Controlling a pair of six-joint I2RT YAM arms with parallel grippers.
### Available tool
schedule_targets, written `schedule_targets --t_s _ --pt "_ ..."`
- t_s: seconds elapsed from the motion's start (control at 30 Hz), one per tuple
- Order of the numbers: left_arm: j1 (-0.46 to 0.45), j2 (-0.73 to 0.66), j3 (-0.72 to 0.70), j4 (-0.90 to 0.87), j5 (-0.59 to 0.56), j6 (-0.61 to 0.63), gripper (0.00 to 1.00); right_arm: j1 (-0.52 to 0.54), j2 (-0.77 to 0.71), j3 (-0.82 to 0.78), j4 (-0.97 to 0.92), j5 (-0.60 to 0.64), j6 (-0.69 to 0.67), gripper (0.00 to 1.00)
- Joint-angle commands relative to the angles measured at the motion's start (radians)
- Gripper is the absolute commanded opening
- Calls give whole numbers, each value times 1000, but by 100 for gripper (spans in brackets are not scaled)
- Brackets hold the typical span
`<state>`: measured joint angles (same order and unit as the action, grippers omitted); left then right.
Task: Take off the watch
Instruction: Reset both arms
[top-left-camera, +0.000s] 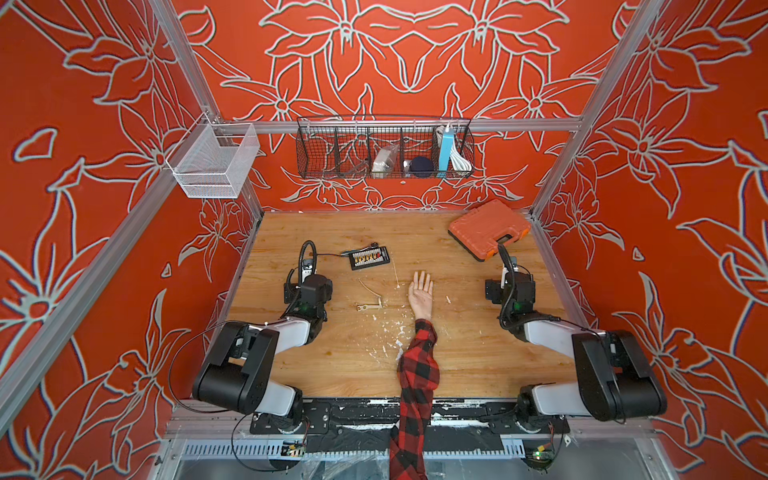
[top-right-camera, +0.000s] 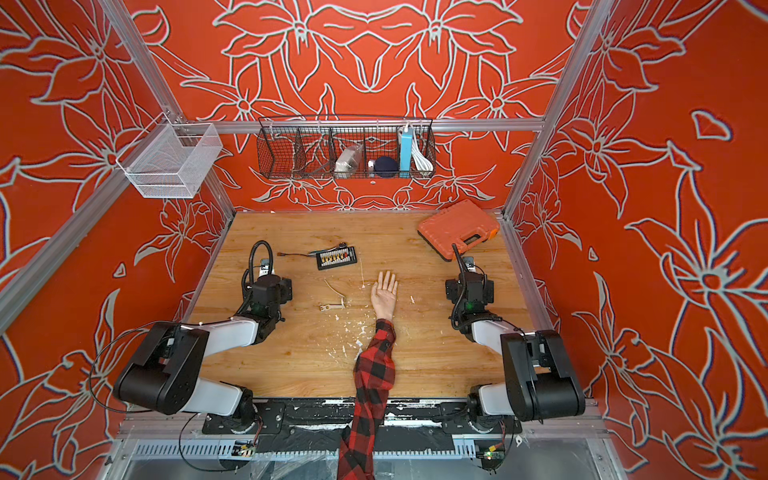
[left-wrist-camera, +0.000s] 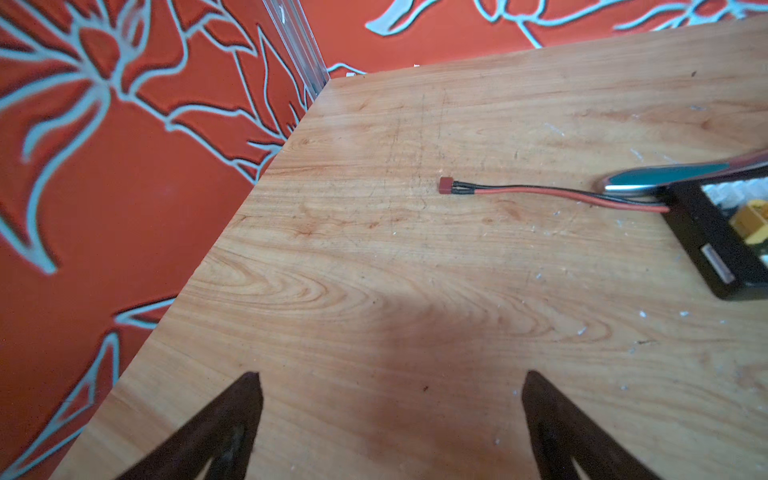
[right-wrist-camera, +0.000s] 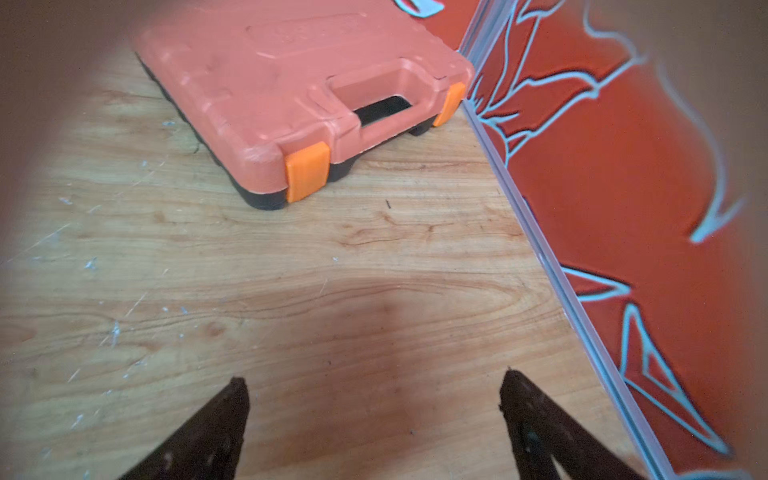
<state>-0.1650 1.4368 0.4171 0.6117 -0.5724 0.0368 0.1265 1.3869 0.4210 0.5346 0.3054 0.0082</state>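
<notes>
- We judge the watch (top-left-camera: 369, 306) light, with a limp strap; we would pinch it near the gold fitting.
- We see the left gripper (left-wrist-camera: 392, 399) and the right gripper (right-wrist-camera: 374, 399) spread wide, holding nothing.

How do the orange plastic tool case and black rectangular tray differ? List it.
The orange plastic tool case is bigger than the black rectangular tray. The case is shut; the tray lies open, contents showing. The tray trails a thin cable; the case has none. Both rest on the wooden table.

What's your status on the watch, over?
Left gripper open, empty; right gripper the same. Watch lies on the table beside the hand, wrist bare. Nothing on top of it.
</notes>
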Motion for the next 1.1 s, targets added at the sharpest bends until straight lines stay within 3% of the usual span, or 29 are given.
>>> schedule_targets --t_s 0.0,0.27,0.33,0.4,0.43,0.5,0.57,1.07 --pt "11 -47 -52 101 90 -14 98 -10 3 -4 88 -49 -42 97" --pt "88 -70 -151 221 290 -42 98 -60 16 -88 243 -96 0 98" --pt "106 18 -142 315 288 -39 98 -60 41 -112 314 -101 -5 98" --pt "112 -29 -120 190 299 -61 98 -61 22 -100 262 -101 0 98" --pt "113 5 -134 271 293 -50 98 -61 35 -106 295 -101 -5 98" --pt "115 -26 -116 184 304 -64 98 -60 22 -101 260 -101 -2 98" --pt "119 -6 -132 252 301 -55 98 -60 30 -107 289 -101 -7 98" --pt "118 -23 -127 218 304 -58 98 -61 37 -91 262 -103 -2 98"
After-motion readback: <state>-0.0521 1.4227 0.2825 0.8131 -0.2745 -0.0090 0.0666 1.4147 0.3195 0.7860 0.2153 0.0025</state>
